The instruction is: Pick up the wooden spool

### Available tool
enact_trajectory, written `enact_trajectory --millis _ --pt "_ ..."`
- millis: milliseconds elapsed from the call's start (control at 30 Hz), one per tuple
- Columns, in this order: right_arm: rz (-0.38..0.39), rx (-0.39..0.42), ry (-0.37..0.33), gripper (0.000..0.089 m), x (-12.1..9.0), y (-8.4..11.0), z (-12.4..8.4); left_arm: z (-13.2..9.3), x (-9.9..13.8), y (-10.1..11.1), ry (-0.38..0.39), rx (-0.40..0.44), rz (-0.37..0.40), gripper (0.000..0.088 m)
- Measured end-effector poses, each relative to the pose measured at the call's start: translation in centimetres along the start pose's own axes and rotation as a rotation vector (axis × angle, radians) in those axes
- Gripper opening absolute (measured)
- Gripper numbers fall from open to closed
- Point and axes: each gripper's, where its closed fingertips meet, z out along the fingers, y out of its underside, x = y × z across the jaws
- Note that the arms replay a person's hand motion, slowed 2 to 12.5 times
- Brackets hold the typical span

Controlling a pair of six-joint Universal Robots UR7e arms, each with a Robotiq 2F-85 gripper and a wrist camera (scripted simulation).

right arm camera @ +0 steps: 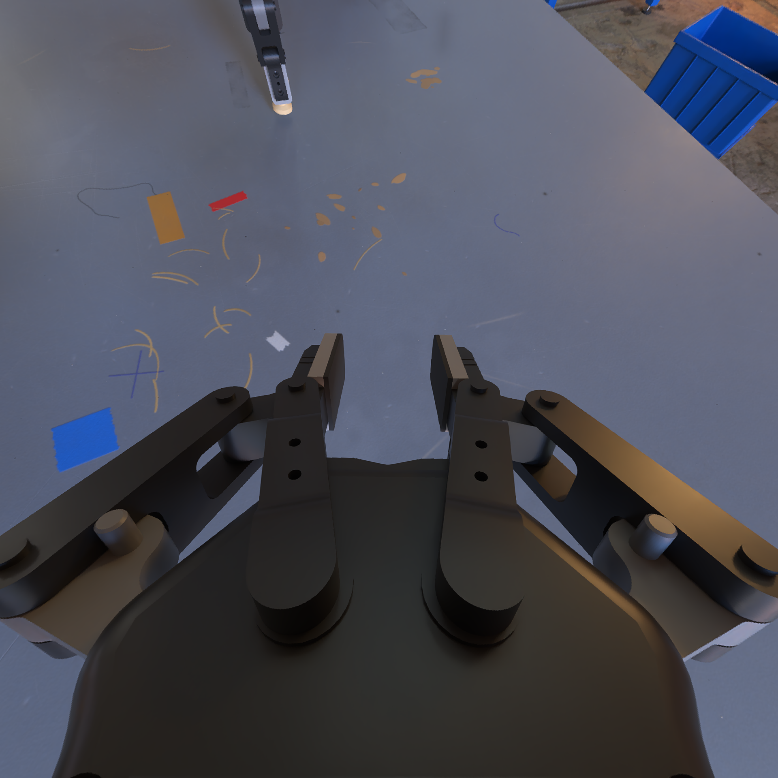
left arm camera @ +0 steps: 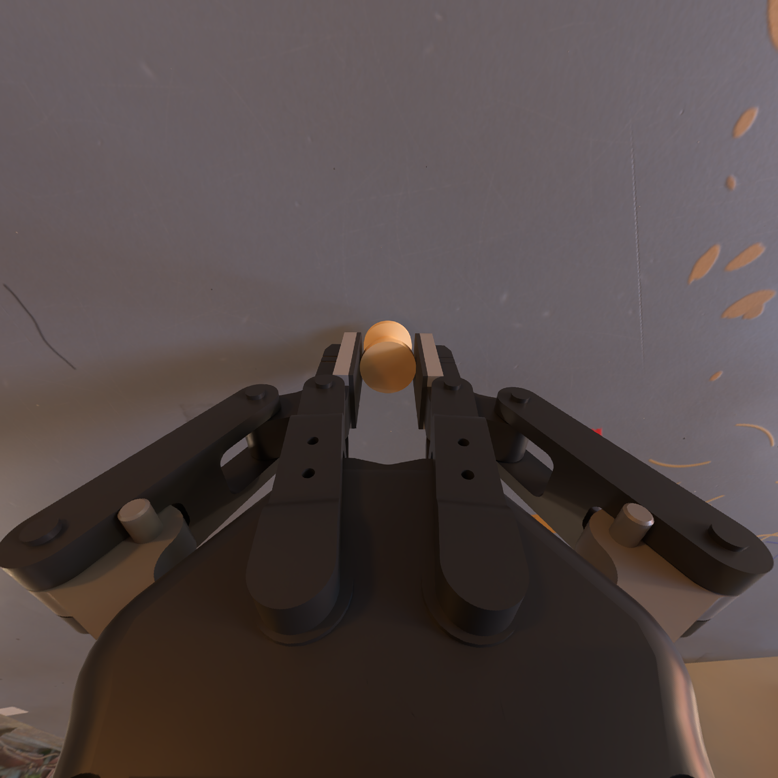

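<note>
Clamped on the wooden spool, the left gripper fills the lower half of the left wrist view, its two pale pads pressing the spool's round flanges from either side. The spool's axis runs away from the camera, so its near end faces the lens and the far flange shows just behind. Grey bench spreads behind it, with tan flecks at the right edge; whether the spool touches the bench cannot be told here.

From the right wrist view, the right gripper hangs over the bench with its jaws apart and nothing between them. Far off near the top, the left gripper points down with the spool at its tip, at or just above the surface. Scattered between are an orange tape strip, a red tape strip, a blue tape patch and a small white scrap. A blue bin stands beyond the bench's right edge.
</note>
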Motion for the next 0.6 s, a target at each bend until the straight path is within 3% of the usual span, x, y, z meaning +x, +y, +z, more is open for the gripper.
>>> enact_trajectory --millis 600 --pt "0.004 -0.004 0.000 0.0375 0.1 0.2 0.1 -1.2 0.4 0.3 0.027 -0.005 0.033 0.0221"
